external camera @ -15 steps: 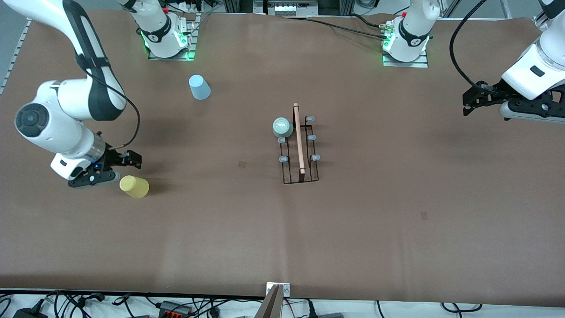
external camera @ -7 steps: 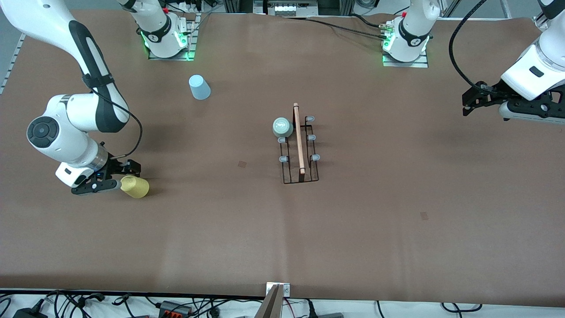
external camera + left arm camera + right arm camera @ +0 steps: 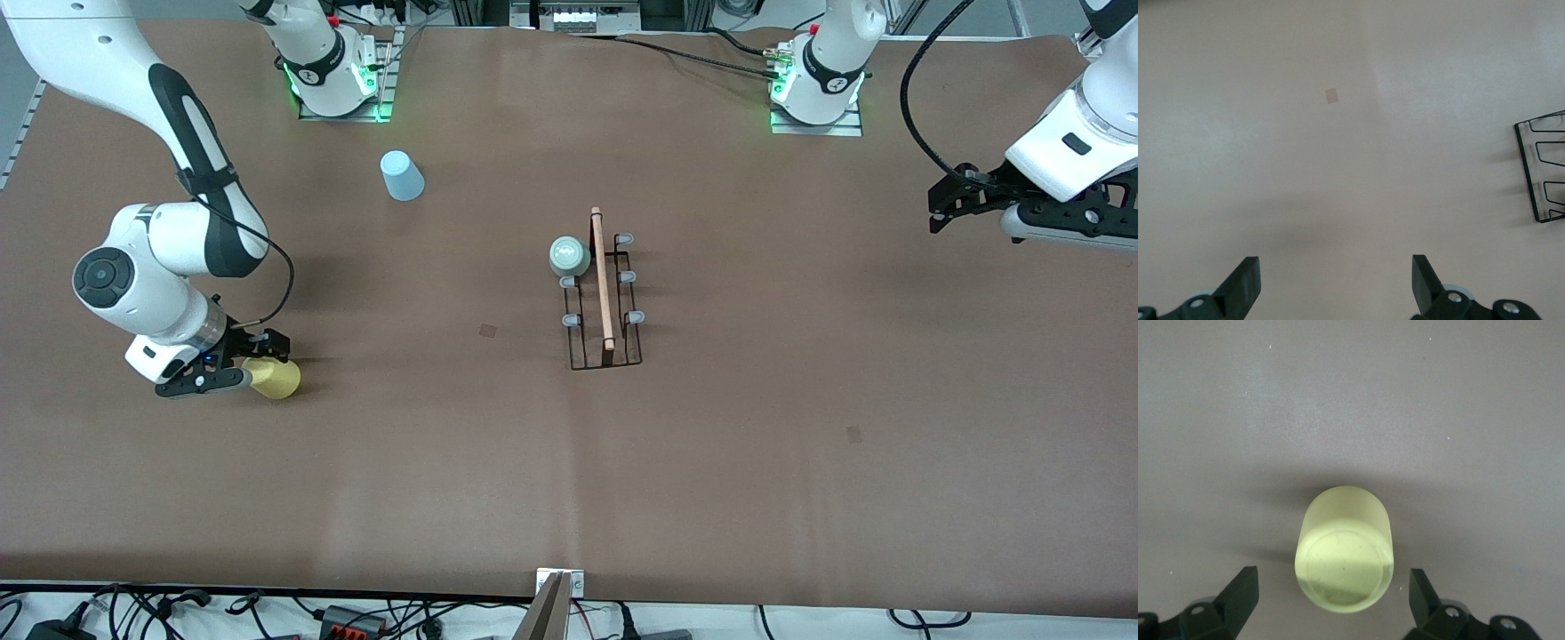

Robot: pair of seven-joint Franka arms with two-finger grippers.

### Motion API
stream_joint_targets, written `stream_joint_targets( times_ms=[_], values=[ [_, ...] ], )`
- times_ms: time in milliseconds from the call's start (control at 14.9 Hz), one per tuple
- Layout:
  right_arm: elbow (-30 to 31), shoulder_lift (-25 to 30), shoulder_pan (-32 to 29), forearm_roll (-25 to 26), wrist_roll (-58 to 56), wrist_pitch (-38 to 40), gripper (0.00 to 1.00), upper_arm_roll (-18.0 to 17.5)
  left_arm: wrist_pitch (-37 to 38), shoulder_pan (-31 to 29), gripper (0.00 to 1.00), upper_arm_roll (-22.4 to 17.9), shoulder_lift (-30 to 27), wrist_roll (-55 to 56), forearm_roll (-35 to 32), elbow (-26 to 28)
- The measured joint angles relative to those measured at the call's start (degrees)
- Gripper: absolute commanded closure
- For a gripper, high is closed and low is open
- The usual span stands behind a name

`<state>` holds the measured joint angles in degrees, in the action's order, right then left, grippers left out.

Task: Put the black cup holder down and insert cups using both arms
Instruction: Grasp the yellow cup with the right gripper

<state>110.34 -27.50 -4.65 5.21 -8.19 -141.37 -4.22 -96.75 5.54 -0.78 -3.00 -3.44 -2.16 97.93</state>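
Right tool (image 3: 258,363) spread wide around the upside-down yellow cup (image 3: 277,378), not gripping; left tool (image 3: 944,203) wide, empty, waiting over the worktop (image 3: 800,444); black cup holder (image 3: 605,302) mid-worktop, sage green cup (image 3: 569,256) on one peg; light blue cup (image 3: 402,176) near the right arm's base

Even, bright overhead light fills the front view; the brown desk (image 3: 569,462) shows faint pale bands and soft, diffuse shadows under the arms. Green lamps glow at the arm bases at 11 and 1 o'clock. Both wrist views look washed out, one pinkish, one greyish. The yellow cup (image 3: 1345,549) casts a soft shadow toward 3 o'clock, its edges slightly soft.
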Motion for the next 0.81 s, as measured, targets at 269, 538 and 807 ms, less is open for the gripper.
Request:
stream_joint_targets(
  times_ms=[269, 538, 807],
  values=[
    [0.0, -1.4, 0.0, 0.0, 0.0, -1.8, 0.0, 0.0, 0.0, 0.0, 0.0, 0.0, 0.0, 0.0, 0.0, 0.0],
    [0.0, -2.4, 0.0, 0.0, 0.0, -2.2, 0.0, 0.0, 0.0, 0.0, 0.0, 0.0, 0.0, 0.0, 0.0, 0.0],
    [0.0, -2.8, 0.0, 0.0, 0.0, -2.9, 0.0, 0.0, 0.0, 0.0, 0.0, 0.0, 0.0, 0.0, 0.0, 0.0]
  ],
)
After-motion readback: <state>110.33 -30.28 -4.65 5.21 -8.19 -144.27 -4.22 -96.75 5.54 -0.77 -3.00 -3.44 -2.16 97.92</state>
